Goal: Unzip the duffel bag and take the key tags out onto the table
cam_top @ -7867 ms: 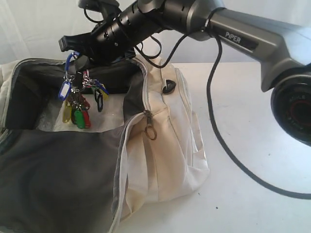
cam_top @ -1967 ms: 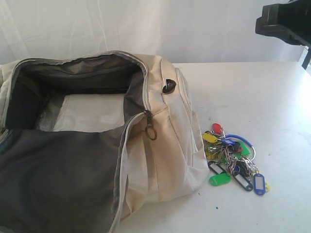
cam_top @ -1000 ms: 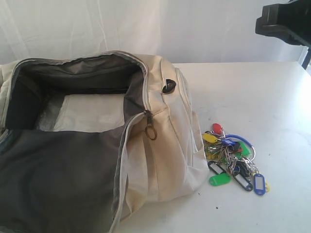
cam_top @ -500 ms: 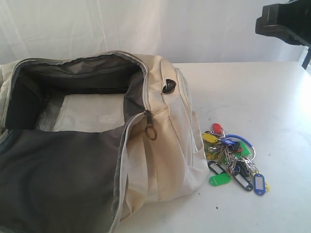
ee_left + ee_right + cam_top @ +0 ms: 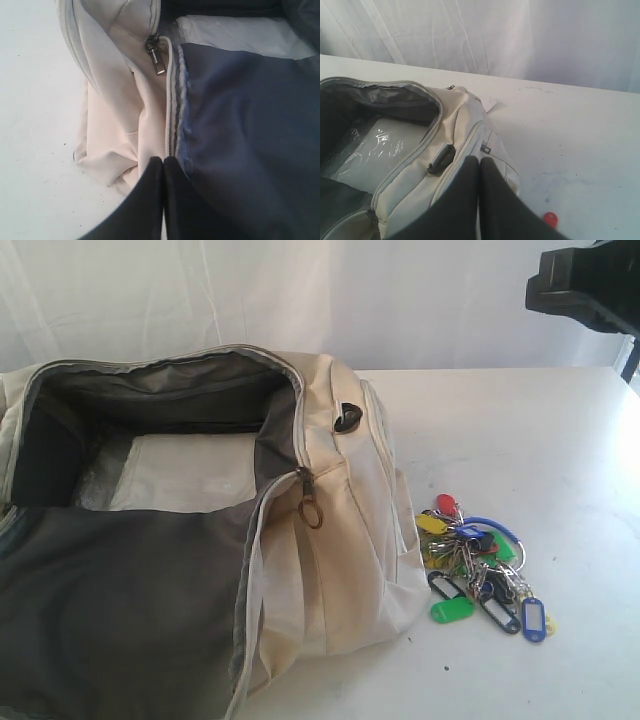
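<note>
Duffel bag (image 5: 340,540) fills the left half of the exterior frame, unzipped and gaping, its dark grey lining (image 5: 130,610) showing. Just right of it, at lower right, the key tags (image 5: 480,575) lie in a bunch on the white table (image 5: 520,430). Left gripper (image 5: 163,161), seen over the bag's open edge, has its fingers pressed together on nothing, and the right gripper (image 5: 479,165) likewise.

The exterior view sits close above the bag (image 5: 340,540), facing down across the desk (image 5: 520,430) to a curtain (image 5: 400,300). The left wrist view looks down past the left fingers (image 5: 140,200), very near the bag's side and dark lining (image 5: 250,150), which the exterior view also shows. The right wrist view, farther off, faces over the right fingers (image 5: 460,200) across the bag's mouth to the curtain.
</note>
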You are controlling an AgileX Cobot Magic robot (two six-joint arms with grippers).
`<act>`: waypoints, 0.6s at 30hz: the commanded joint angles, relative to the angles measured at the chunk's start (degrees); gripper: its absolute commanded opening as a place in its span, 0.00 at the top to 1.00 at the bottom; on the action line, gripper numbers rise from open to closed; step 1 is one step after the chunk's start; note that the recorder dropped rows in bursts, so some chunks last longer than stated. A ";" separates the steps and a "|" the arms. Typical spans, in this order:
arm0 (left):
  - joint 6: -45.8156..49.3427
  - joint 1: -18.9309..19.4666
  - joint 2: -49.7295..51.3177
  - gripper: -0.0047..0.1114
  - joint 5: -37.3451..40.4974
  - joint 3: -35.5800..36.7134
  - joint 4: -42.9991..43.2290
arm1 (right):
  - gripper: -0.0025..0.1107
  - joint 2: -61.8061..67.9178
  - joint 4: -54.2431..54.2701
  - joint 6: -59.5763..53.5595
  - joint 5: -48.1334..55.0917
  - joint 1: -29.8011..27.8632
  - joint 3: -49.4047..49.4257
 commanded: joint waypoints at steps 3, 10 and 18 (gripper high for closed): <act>-0.25 -0.02 -0.23 0.96 0.17 0.23 0.23 | 0.98 -0.28 0.14 -0.71 -0.32 -0.27 -0.24; -0.15 -0.02 -0.23 0.96 0.17 0.23 0.23 | 0.98 -0.28 0.14 -0.71 -0.32 -0.27 -0.24; -0.15 -0.02 -0.23 0.96 0.17 0.23 0.23 | 0.98 -1.43 0.04 -1.19 -0.75 0.99 -0.24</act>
